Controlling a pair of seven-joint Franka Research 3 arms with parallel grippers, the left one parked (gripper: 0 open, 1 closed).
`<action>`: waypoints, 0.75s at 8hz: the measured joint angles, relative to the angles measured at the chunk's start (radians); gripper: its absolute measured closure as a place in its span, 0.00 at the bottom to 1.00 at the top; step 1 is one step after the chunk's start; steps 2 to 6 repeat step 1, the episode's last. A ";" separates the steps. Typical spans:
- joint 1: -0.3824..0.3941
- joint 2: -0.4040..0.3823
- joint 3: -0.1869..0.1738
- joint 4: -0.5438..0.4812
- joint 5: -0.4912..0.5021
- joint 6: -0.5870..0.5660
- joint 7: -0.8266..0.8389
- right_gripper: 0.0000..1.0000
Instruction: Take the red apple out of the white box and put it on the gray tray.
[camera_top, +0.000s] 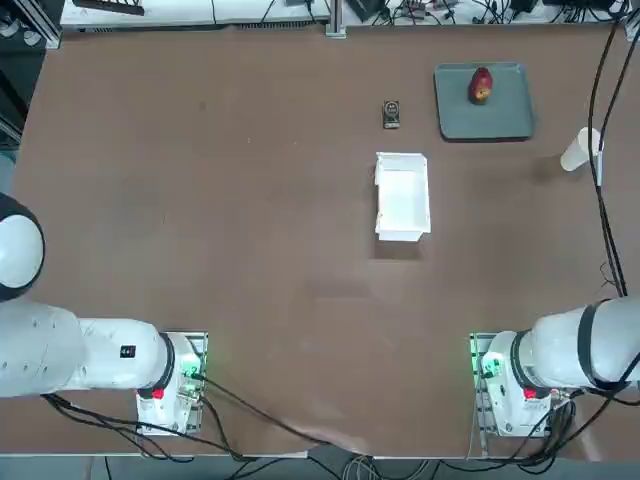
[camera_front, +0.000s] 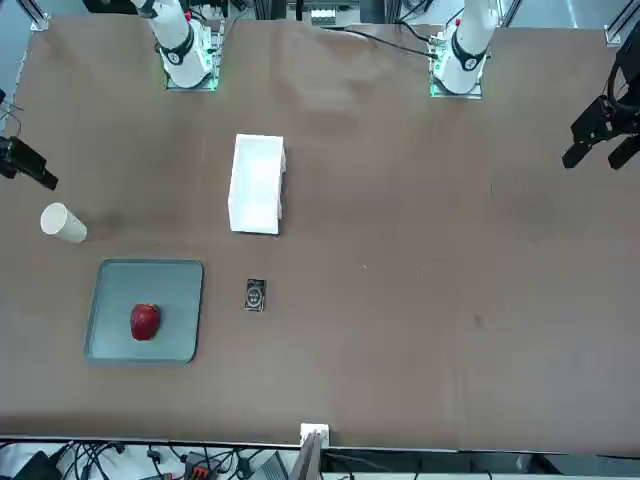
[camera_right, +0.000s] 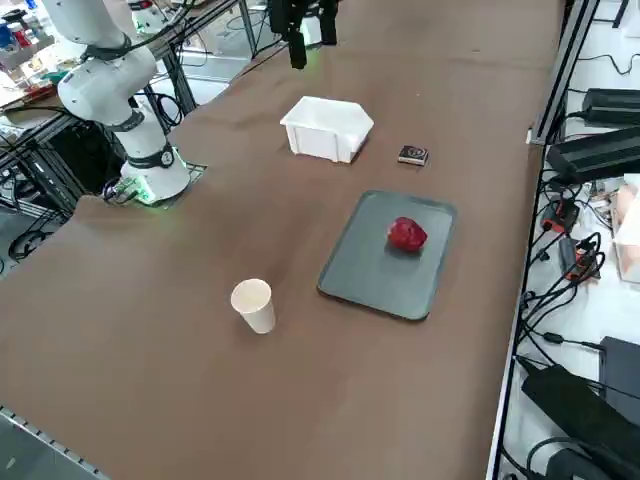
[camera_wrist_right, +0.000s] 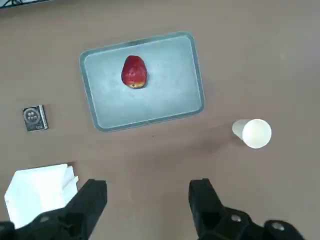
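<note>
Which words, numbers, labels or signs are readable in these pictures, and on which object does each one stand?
None can be read.
Small black card beside the gray tray: a round emblem, too small to read.
Parked arm's black sticker: too small to read.
Red apple, white box, paper cup: no print visible.
Right end effector: open, unmarked.

A wide brown table (camera_top: 200, 200) carries a white box (camera_top: 402, 196) near its middle, a small dark square object (camera_top: 391, 114) just beyond it, a gray tray (camera_top: 505, 120) further right, and a white paper cup (camera_top: 579, 150) standing near the right edge.
</note>
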 joint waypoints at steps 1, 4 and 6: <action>0.000 0.001 0.000 -0.005 -0.002 0.002 -0.019 0.00; 0.000 0.001 0.000 -0.005 -0.002 0.002 -0.019 0.00; 0.000 0.001 0.000 -0.005 -0.002 0.002 -0.019 0.00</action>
